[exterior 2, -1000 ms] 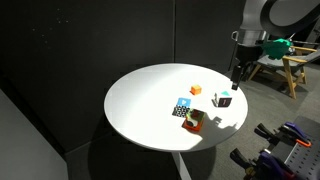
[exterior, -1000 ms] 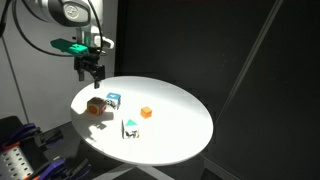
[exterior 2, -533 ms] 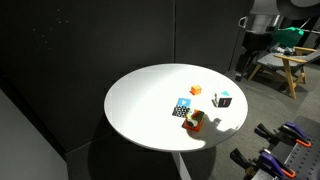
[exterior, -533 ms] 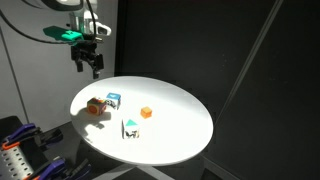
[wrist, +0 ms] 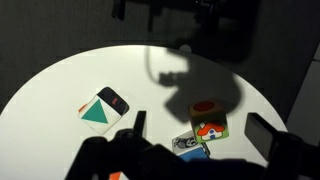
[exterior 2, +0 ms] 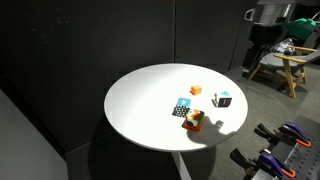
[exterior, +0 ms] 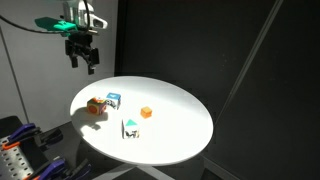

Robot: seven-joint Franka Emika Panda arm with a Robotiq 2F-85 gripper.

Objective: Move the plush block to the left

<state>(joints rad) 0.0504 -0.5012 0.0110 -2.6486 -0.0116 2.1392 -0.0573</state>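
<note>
High over the arm's side of the round white table [exterior: 180, 135], the gripper [exterior: 83, 64] hangs with its jaws spread wide. In the wrist view the dark fingers [wrist: 268, 136] stand well apart with the plush block and a blue-and-white cube showing far below between them, so it has hold of nothing.

Well below, the plush block [exterior: 96, 106] sits on the table near the edge on the arm's side. It is dark red-brown with a bit of green showing, and in the wrist view [wrist: 208, 122] it lies partly under the arm's own shadow. Just beside it, perhaps touching, is a blue-and-white cube [exterior: 114, 99]. I cannot tell from here whether there is any gap between the two. Farther in lie a small orange cube [exterior: 146, 113] and a white cube with a teal patch [exterior: 130, 128], both well apart from the block.

As for progress, the block is resting free and the arm is nowhere near it. To my eye that fits either a move not yet begun or one already finished. If it is still to do, nearly all of it remains. The arm must come down over the block, close on it without catching the blue-and-white cube, shift it left and let go.
</note>
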